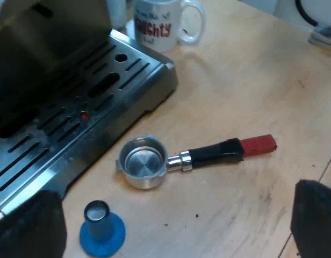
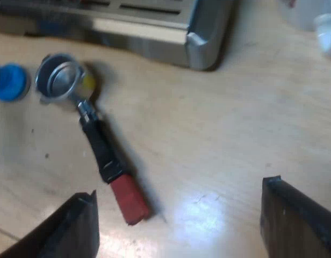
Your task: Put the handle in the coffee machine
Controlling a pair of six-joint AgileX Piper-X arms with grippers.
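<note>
The metal holder (image 1: pixel 142 163) lies loose on the wooden table beside the espresso machine's drip tray (image 1: pixel 74 118), basket up, its dark handle (image 1: pixel 214 152) ending in red (image 1: pixel 258 144). My left gripper (image 1: pixel 176 231) hangs open above the table, its fingers (image 1: pixel 31 226) wide apart, short of the holder. From the right arm, the holder (image 2: pixel 58 79) and its red end (image 2: pixel 129 200) lie on the table. My right gripper (image 2: pixel 179 226) is open above the table, one finger (image 2: pixel 69 231) close to the red end, not touching it.
A blue tamper (image 1: pixel 101 228) stands next to the holder's basket, seen too as the blue tamper (image 2: pixel 8 81). A white mug (image 1: pixel 163 21) with red lettering stands by the machine's corner. The machine's base corner (image 2: pixel 203 45) is near.
</note>
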